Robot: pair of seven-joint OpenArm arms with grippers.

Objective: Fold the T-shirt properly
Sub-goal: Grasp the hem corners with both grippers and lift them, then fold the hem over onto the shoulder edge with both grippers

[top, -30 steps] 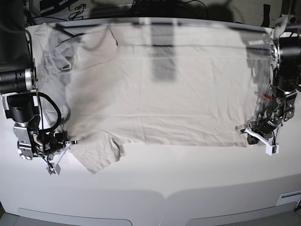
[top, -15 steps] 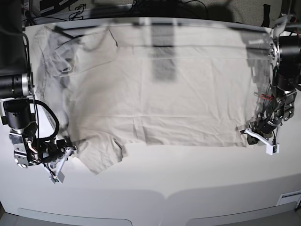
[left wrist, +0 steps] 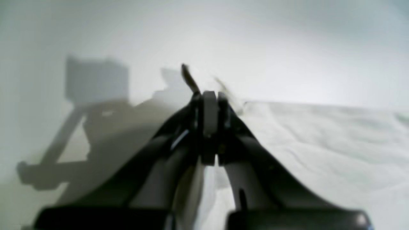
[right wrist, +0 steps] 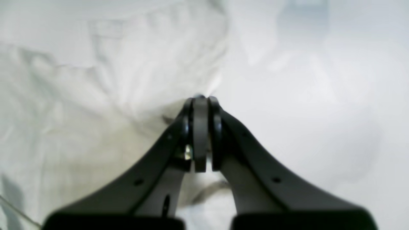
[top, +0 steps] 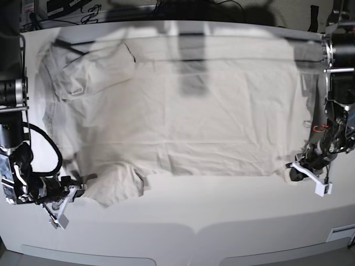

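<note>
T-shirt [top: 188, 111]: on the white table [top: 222, 221] with its far side folded in over the body, collar toward the right arm's side, hem toward the left arm's.
Right gripper [top: 71, 187]: fingers clenched at the near sleeve's edge; whether cloth is pinched is unclear in the blurred wrist view.
Left gripper [top: 297, 168]: fingers clenched at the near hem corner, apparently nipping a bit of fabric.
Risk: either thin pinch may slip when lifted, dropping a corner.
Risk: uneven pulling may skew the fold or bunch the creased cloth.
</note>
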